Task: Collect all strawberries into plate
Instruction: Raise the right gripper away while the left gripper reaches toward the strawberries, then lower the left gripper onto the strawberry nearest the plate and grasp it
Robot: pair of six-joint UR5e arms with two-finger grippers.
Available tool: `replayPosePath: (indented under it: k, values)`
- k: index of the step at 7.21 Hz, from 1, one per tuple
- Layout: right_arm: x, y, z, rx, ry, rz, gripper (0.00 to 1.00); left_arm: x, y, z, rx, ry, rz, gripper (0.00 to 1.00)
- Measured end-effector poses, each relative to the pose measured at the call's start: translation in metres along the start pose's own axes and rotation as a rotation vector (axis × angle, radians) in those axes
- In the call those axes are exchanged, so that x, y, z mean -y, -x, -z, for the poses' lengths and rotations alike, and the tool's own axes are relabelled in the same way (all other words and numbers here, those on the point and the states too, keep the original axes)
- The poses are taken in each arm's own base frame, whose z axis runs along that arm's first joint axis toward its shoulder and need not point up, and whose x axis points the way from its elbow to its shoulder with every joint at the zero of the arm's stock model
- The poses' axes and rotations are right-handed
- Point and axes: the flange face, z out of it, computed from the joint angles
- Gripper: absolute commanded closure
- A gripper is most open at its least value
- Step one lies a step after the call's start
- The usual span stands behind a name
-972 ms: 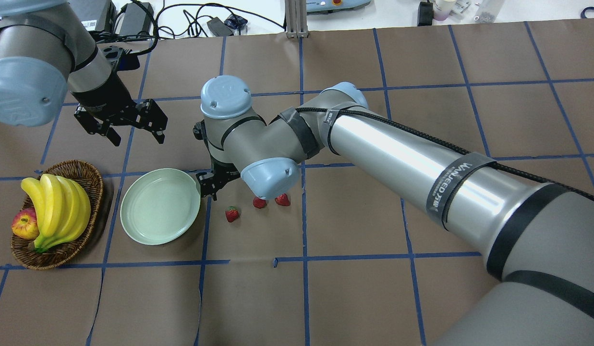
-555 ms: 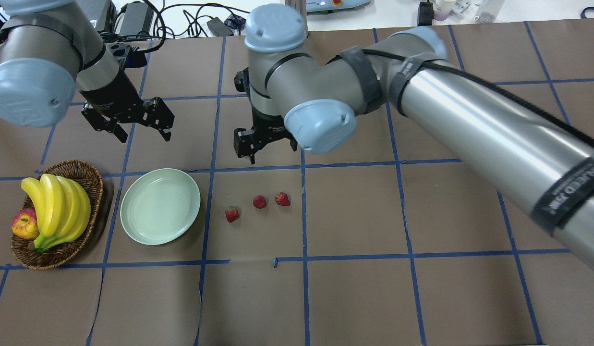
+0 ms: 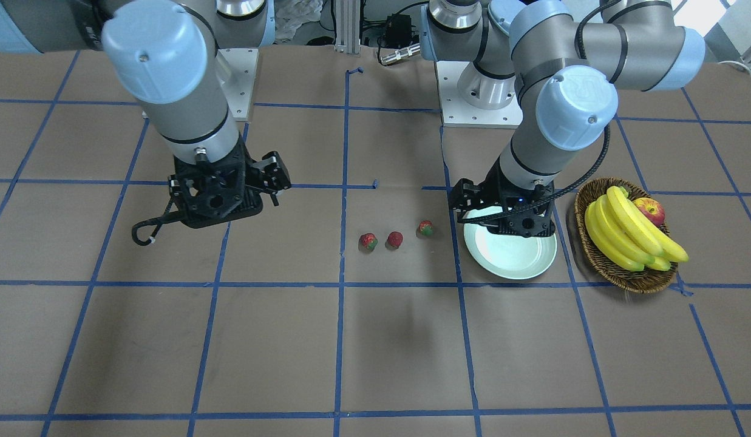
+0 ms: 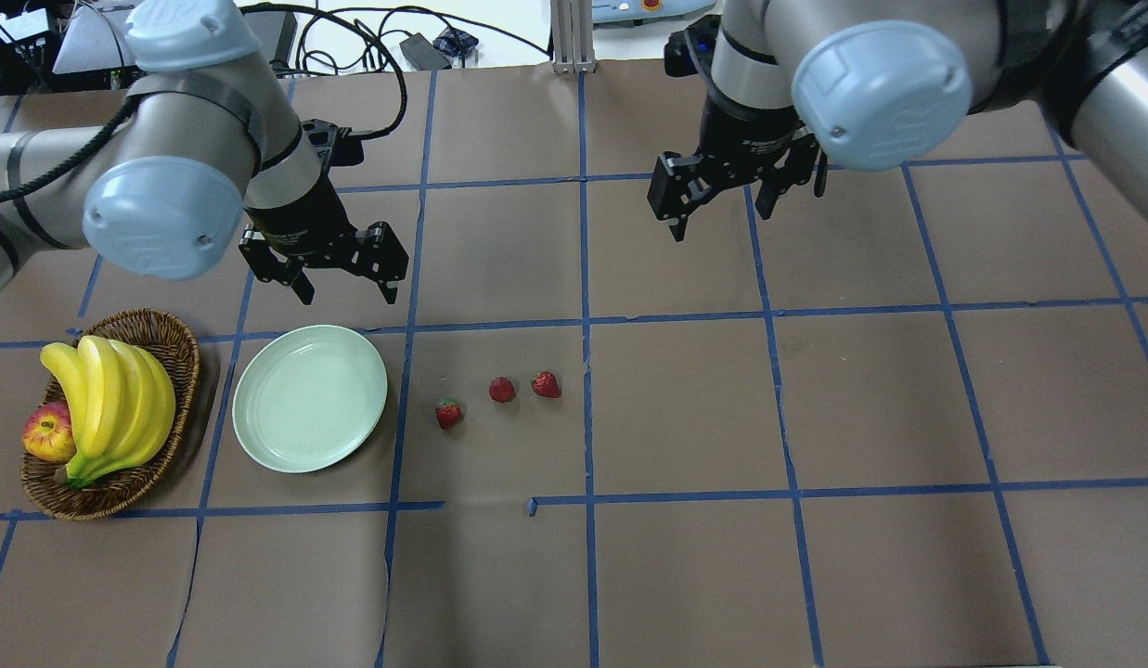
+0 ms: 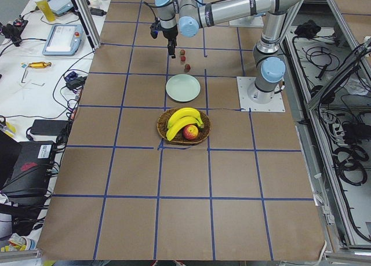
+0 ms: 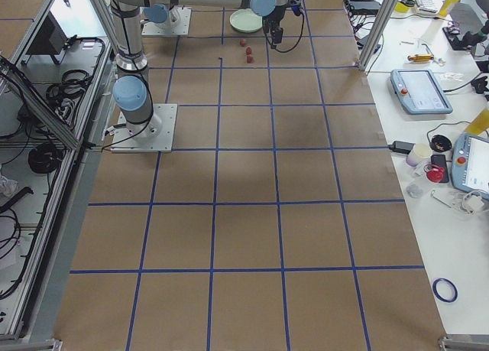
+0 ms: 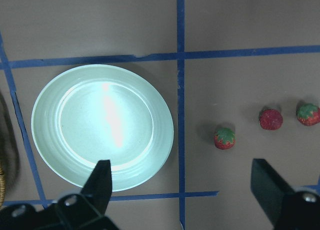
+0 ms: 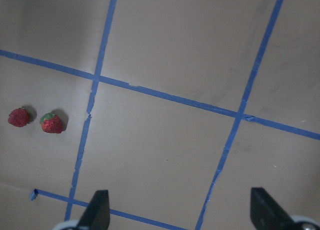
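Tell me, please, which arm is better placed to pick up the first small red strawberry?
Left. The left pincer, open, hovers by the round mint-green plate, nearer the small red strawberries than the right pincer.

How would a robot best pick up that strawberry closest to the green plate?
Probably from straight above, pinching the red body of the strawberry across its width: it lies low on the table, clear of the plate, with room either side.

Left arm (image 4: pixel 212 102), right arm (image 4: pixel 768 37): silver-grey tubes, pale blue round joint caps (image 4: pixel 884 93), black cable (image 4: pixel 68 165), black left claw (image 4: pixel 347 297) and right claw (image 4: pixel 722 223)
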Motion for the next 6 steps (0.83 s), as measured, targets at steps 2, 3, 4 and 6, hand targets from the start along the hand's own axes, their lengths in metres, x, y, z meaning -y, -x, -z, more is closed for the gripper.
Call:
replayPosePath:
  k: [2, 3, 4, 6]
  values:
    - [-0.008, -0.018, 0.008, -0.002, 0.002, -0.017, 0.0, -0.002, -0.018, -0.037, -0.004, 0.054, 0.039, 0.0]
    - [-0.009, -0.019, 0.006, 0.0, 0.006, -0.019, 0.0, -0.005, -0.024, -0.06, -0.027, 0.091, 0.05, 0.02]
    - [-0.009, -0.019, 0.005, 0.001, 0.011, -0.019, 0.0, -0.007, -0.03, -0.082, -0.067, 0.128, 0.068, 0.04]
    - [-0.01, -0.019, 0.0, 0.002, 0.02, -0.019, 0.0, -0.005, -0.036, -0.116, -0.106, 0.187, 0.102, 0.1]
